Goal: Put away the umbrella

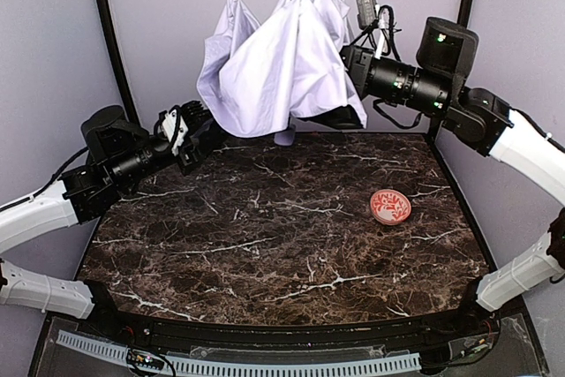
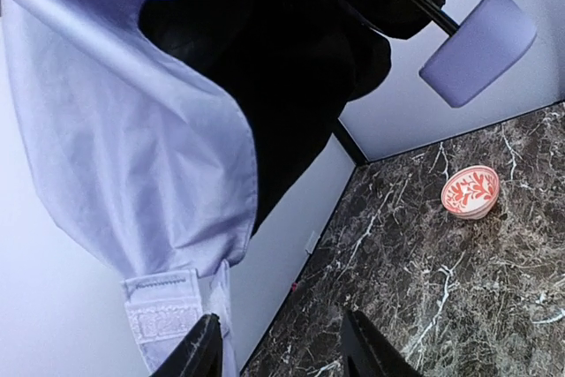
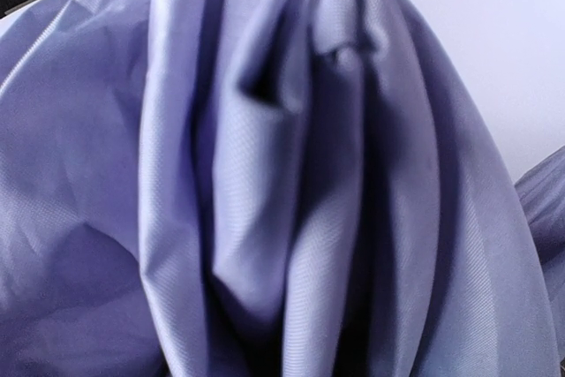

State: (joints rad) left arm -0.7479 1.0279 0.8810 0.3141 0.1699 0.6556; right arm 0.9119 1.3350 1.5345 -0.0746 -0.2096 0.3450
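Top external view has the umbrella [image 1: 282,59] hanging in the air over the far edge of the table [image 1: 265,245], its pale cloth loose and bunched and its handle [image 2: 477,46] pointing down. The right claw [image 1: 346,68] is clenched on the umbrella's right side, buried in the folds. The left claw [image 2: 282,355] stands released just below the cloth on the left, with the closing strap [image 2: 163,315] beside one finger. The umbrella looks light, but its cloth is soft and slippery and would likely slide or bunch in a pinch. The thin shaft [image 2: 437,17] or the handle seems the firmer place to take hold. On the right, a red-patterned bowl [image 1: 389,207] sits on the table, well apart, with nothing seen inside.
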